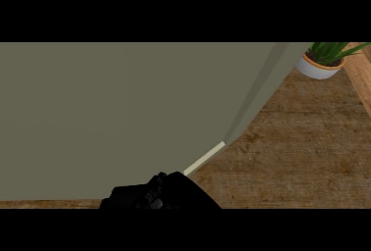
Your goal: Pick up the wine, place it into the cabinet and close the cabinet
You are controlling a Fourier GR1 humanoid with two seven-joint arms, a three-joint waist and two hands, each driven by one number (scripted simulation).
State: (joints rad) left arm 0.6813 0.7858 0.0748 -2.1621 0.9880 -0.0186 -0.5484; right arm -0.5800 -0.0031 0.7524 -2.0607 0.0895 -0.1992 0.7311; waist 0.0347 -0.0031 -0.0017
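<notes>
Grey-green cabinet (123, 117) fills most of view, covering table (304, 157) left and centre. Wine not visible, likely inside. Potted plant (320, 61) at table's far right corner. One black hand (156, 193) at near edge, below cabinet's pale door edge; which hand, and whether fingers curled or straight, cannot tell. Judgement: glass bottle heavy, slick, breakable; grasp mid-body.
</notes>
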